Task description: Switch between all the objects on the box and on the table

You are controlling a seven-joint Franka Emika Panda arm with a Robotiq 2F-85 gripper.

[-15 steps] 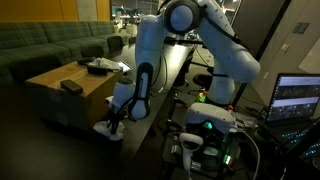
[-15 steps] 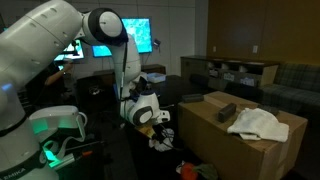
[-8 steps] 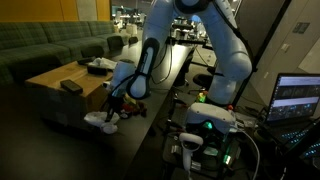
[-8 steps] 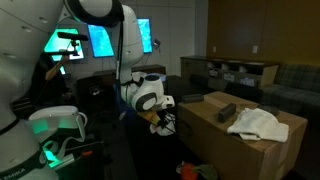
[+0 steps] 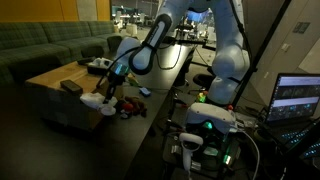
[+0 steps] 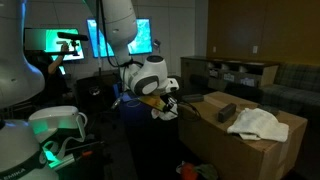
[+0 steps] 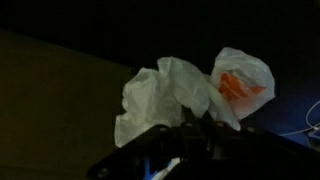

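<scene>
Cardboard-coloured tan box (image 5: 45,92) is carrying a black rectangular block (image 5: 70,87) and a pile of white rags (image 5: 100,66) on its flat top. Just beside its near edge, the Robotiq gripper (image 5: 106,98) is arriving level with that top, up from well below it a second ago, fingers clamped on a crumpled white plastic bag (image 5: 92,101). A red soft thing (image 5: 127,109) is lying on the long glossy black table (image 5: 165,75). The bag is probably heading for the box.

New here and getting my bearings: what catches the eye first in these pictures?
The claw holds a white plastic bag aloft beside the tan box. On the box top lie a white cloth and a black block.
</scene>
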